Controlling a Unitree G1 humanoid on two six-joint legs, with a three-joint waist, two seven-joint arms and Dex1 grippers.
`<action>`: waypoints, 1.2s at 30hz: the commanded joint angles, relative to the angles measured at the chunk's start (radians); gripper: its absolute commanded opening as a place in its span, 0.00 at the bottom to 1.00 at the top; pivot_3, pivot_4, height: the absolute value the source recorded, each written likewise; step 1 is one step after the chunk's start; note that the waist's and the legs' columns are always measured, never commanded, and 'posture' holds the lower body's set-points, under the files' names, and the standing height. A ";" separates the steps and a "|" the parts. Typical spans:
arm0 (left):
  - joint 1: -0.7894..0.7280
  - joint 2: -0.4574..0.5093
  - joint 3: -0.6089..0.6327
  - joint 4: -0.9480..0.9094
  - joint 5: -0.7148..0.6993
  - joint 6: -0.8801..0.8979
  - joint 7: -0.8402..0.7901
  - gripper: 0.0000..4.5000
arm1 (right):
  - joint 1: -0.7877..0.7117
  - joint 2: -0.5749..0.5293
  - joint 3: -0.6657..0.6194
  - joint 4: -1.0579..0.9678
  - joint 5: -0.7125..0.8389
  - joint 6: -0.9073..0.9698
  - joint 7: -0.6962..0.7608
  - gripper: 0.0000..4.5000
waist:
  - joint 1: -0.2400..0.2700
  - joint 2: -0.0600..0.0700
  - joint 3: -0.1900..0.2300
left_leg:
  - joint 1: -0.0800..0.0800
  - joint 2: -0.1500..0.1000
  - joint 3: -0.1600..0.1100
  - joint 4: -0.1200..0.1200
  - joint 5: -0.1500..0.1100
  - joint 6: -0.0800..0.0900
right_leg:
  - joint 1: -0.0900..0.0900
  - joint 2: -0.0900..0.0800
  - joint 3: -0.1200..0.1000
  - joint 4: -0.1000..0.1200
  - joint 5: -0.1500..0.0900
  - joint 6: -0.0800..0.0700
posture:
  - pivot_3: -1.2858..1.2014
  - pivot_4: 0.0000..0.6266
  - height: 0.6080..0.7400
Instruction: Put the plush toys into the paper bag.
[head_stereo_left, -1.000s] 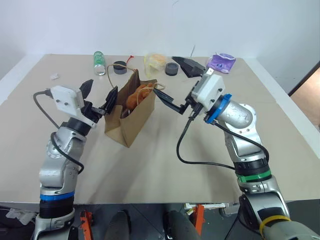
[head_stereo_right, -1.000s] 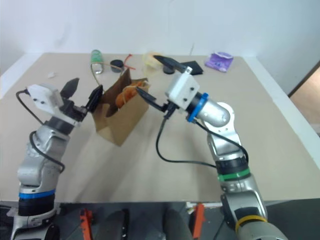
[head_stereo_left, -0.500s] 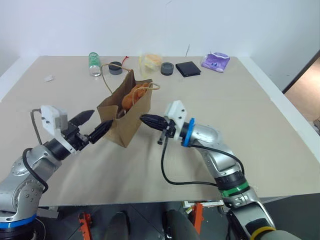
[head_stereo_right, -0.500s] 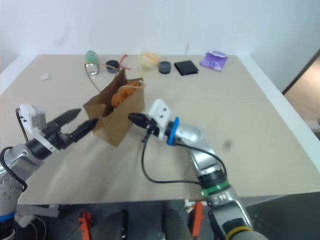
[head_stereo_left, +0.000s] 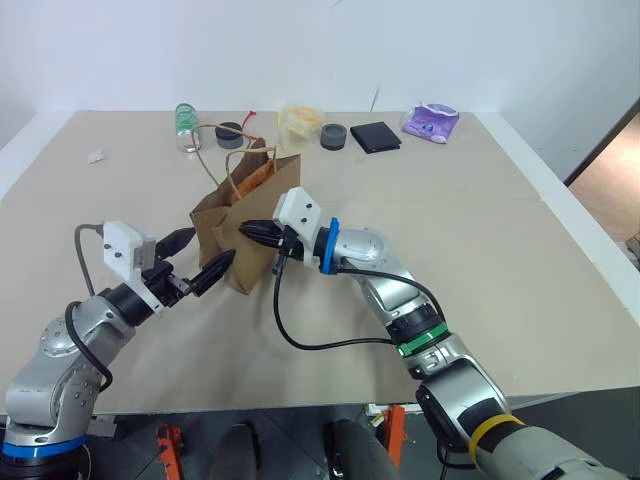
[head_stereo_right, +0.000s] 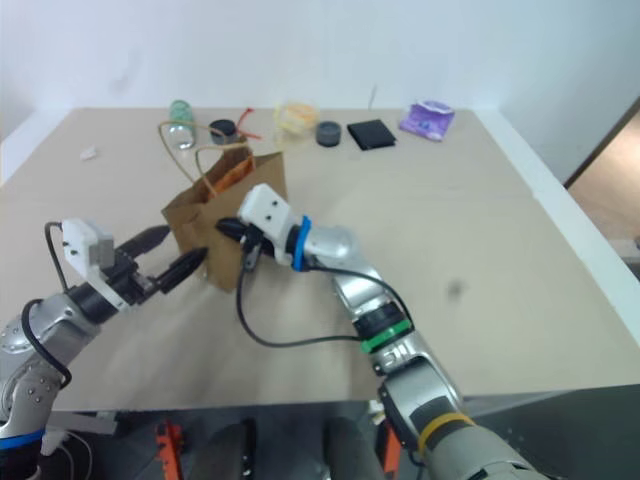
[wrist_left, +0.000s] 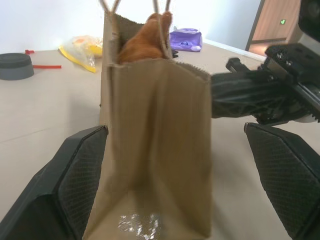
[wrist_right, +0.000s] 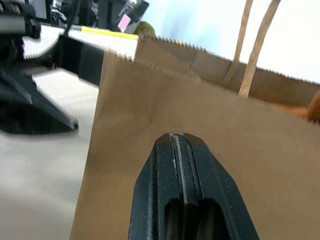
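The brown paper bag (head_stereo_left: 232, 215) stands upright on the table with its cord handles (head_stereo_left: 222, 150) raised. A brown-orange plush toy (wrist_left: 145, 42) pokes out of its open top. My left gripper (head_stereo_left: 212, 245) is open and faces the bag's narrow end, one finger (wrist_left: 75, 175) on each side of it. My right gripper (head_stereo_left: 246, 231) is shut on nothing, and its tip is at the bag's broad side wall (wrist_right: 200, 110).
Along the table's far edge lie a green bottle (head_stereo_left: 185, 125), a black tape roll (head_stereo_left: 231, 134), a yellow wrapper (head_stereo_left: 302, 120), a dark round tin (head_stereo_left: 334, 135), a black wallet (head_stereo_left: 376, 136) and a purple packet (head_stereo_left: 431, 122). A small white scrap (head_stereo_left: 96, 156) lies far left.
My right gripper has shut and swung left and down to the bag's side. My left gripper has sunk lower, still open. The bag now stands more upright.
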 joint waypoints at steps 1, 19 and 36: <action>-0.022 -0.009 -0.028 0.006 0.069 -0.042 0.028 1.00 | -0.048 0.028 -0.019 -0.008 0.010 -0.023 0.000 0.01 | 0.000 0.000 0.000 | 0.000 0.000 0.000 0.000 0.000 0.000 | 0.000 0.000 0.000 0.000 0.000 0.000 | 0.52 0.24 1.00; -0.198 -0.132 -0.134 0.221 0.234 -0.150 0.074 0.81 | -0.028 0.019 -0.020 -0.061 0.008 -0.002 0.006 0.00 | 0.000 -0.001 0.000 | 0.000 0.000 0.000 0.000 0.000 0.000 | 0.000 0.000 0.000 0.000 0.000 0.000 | 0.52 0.24 1.00; -0.186 -0.081 -0.053 0.135 -0.015 -0.079 -0.137 0.00 | 0.022 -0.256 -0.345 -0.344 0.627 0.621 0.272 0.00 | 0.016 -0.001 0.000 | -0.003 -0.001 -0.001 0.001 0.000 0.000 | 0.001 -0.001 0.000 0.000 0.000 0.001 | 0.52 0.24 1.00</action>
